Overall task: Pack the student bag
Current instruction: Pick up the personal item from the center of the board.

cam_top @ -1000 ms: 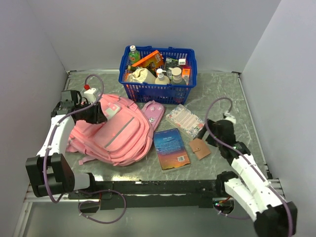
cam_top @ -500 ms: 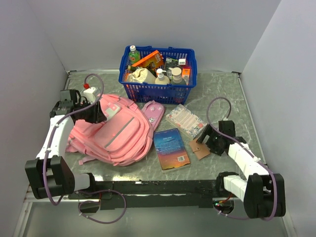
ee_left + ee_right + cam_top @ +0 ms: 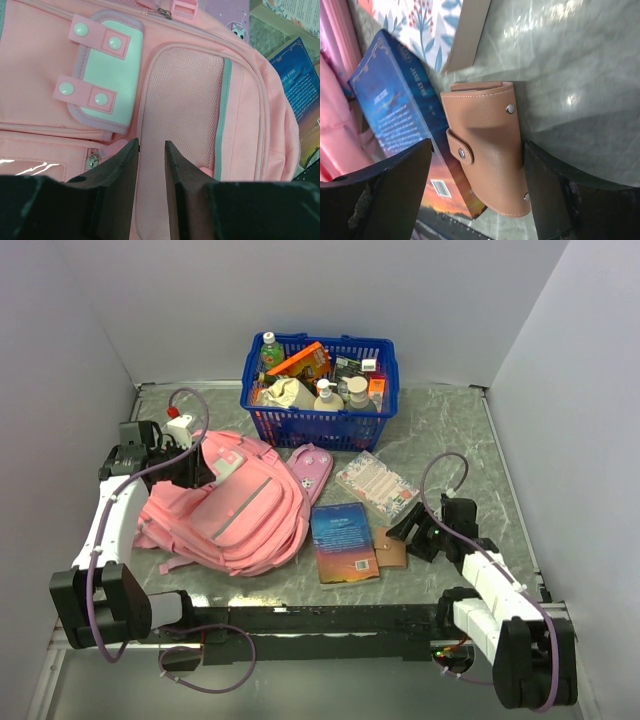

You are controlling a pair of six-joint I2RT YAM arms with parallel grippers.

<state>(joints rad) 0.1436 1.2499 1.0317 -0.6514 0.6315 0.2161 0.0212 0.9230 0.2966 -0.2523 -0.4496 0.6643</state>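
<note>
Carefully lining up on the tan leather snap wallet (image 3: 487, 135).
My right gripper (image 3: 477, 155) straddles it unclenched; I'd centre first, avoiding the blue paperback book (image 3: 400, 105). The large pink fabric backpack (image 3: 235, 510) lies left; whether my left gripper (image 3: 150, 150) pinches it, I can't tell.

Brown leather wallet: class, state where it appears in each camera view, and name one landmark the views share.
Top external: the brown leather wallet lies right of centre, just right of the blue book.
Left wrist: just a sliver at the right edge.
Right wrist: centre, straddled by the right claw.
Shared landmark: the blue book, at the left wrist view's right edge and left of the wallet in the right wrist view.
</note>
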